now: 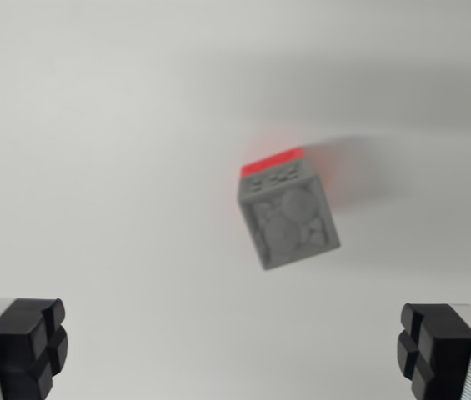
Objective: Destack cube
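A grey cube [289,218] with a bubbly pattern on its top face sits stacked on a red cube [273,161], of which only a thin red strip shows along the far edge. The stack stands on a white surface, a little right of the wrist view's middle. My gripper [231,350] is open, hanging above the surface. Its black fingertips [28,346] show at the bottom left and bottom right corners. The stack lies ahead of the fingers, apart from them, nothing between the pads.
A plain white tabletop [102,167] fills the view. A soft grey shadow [360,154] trails from the stack toward the wrist view's right.
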`<state>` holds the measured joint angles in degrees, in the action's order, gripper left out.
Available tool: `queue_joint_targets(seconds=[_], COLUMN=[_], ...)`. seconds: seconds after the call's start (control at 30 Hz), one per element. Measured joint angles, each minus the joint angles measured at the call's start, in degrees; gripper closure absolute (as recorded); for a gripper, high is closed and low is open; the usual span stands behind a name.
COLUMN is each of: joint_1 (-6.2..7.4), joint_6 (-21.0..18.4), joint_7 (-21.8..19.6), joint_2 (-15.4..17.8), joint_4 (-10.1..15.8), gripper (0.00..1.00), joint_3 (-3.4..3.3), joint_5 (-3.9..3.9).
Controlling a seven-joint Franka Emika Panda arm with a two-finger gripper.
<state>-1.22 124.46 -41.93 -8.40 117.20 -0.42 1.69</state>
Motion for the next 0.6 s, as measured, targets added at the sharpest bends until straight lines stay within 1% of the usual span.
queue_joint_targets(seconds=[0.13,0.27,0.3,0.6], joint_1=[-0.33,-0.77,-0.83,-2.11], joint_6=[1.82,4.34,4.66,10.43], joint_7=[3.71,8.67,9.27,20.58], joint_2=[0.08,0.11,0.11,-0.03], joint_4=[1.82,4.23,4.54,9.64], gripper=[0.00,0.00,0.00,0.00], joint_3=[-0.07,-0.18,-0.20,-0.31], joint_5=[-0.18,-0.45,-0.48,-1.16])
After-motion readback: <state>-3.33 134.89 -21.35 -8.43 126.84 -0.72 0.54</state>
